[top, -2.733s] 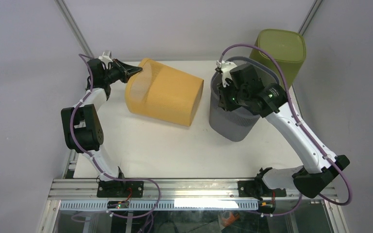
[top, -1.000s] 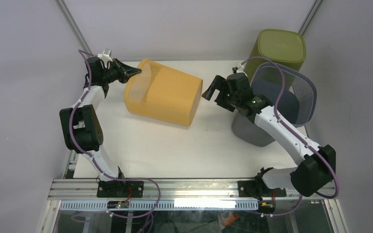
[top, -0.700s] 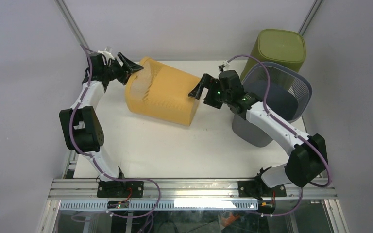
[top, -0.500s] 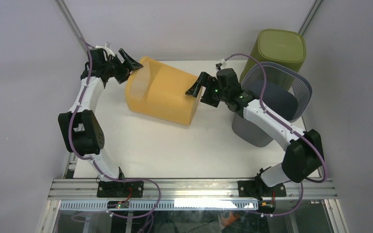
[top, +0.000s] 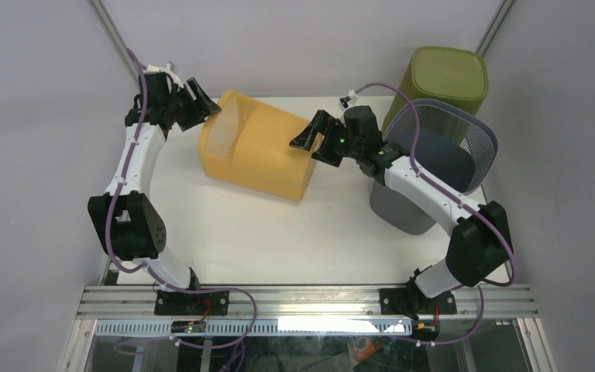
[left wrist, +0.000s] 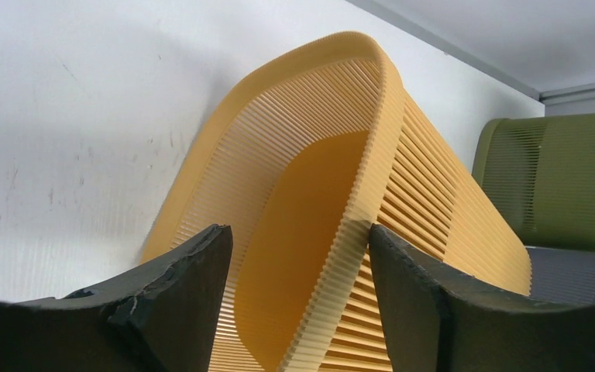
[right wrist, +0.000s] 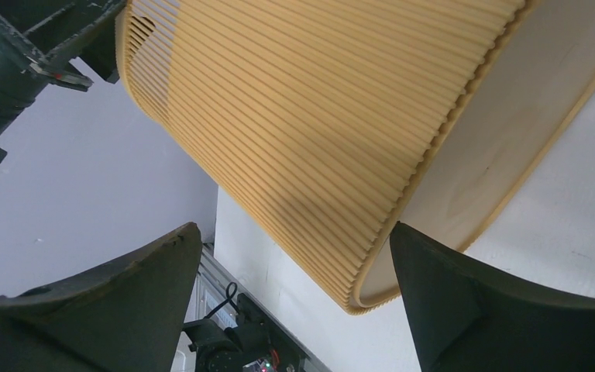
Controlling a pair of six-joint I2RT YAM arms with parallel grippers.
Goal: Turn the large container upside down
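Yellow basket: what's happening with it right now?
The yellow basket lies on its side on the table. The left hand is open at its rim; the right hand, also open, hovers near the base end. Neither grips it. A grey basket stands upright to the right.

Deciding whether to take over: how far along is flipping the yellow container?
Done: the yellow container lies on its side on the table. In hand: both grippers are open, the left gripper at its rim, the right gripper by its base, neither gripping. Still to do: rolling it on until the mouth faces down.
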